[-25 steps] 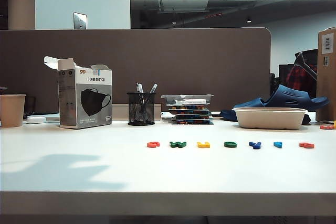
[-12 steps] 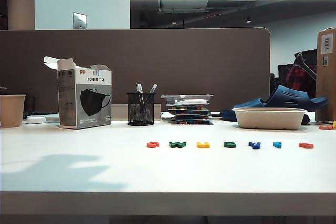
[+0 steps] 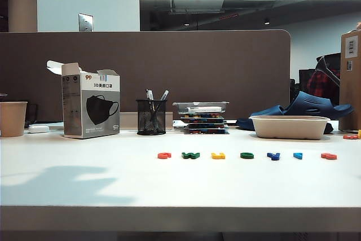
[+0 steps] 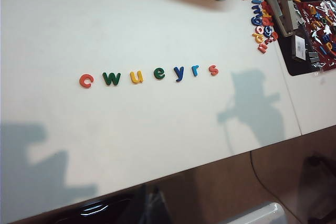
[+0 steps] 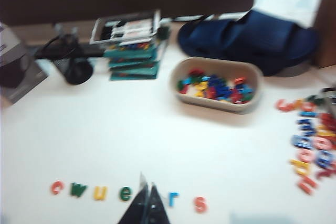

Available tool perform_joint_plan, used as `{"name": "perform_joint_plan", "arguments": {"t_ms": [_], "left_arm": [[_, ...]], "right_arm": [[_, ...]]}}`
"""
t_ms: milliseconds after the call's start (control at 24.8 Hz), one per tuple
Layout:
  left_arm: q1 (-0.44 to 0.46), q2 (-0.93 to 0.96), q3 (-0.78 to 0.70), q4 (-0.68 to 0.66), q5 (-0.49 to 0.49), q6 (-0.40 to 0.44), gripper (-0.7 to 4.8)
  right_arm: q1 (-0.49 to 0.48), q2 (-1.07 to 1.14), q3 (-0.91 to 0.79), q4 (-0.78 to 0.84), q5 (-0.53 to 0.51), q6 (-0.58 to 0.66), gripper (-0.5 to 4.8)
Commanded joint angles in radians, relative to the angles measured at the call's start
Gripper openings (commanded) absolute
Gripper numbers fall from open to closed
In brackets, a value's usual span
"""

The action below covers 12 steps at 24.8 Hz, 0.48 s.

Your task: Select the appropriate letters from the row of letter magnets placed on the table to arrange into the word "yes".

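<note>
Right claw (image 5: 146, 203) is hanging with its fingers pressed together, gripping nothing, low in its wrist view above the row of letter magnets (image 4: 148, 74) lying mid-bench (image 3: 84, 196). Left claw is showing shut at the bottom of its wrist view. Dark blue y (image 4: 179, 72), green e (image 4: 159, 73) and red s (image 4: 213, 70) are sitting untouched.

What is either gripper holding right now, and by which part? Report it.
Nothing is held. The right gripper is shut and empty above the row of letter magnets, near the dark blue y. The left gripper is shut and empty at the bottom of its wrist view.
</note>
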Motion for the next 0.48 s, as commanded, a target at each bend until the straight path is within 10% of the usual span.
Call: {"name": "perform_joint_plan", "arguments": {"t_ms": [40,483], "left_arm": [[-0.001,-0.005,0.003,0.007,-0.004,0.004,-0.05],[-0.001,-0.002,0.003,0.007,-0.003,0.004,-0.05]], "right_arm": [[0.003,0.127,0.108,-0.053,-0.106,-0.002,-0.06],[0.129,0.509,0.312,-0.179,-0.203,-0.187,0.56]]}}
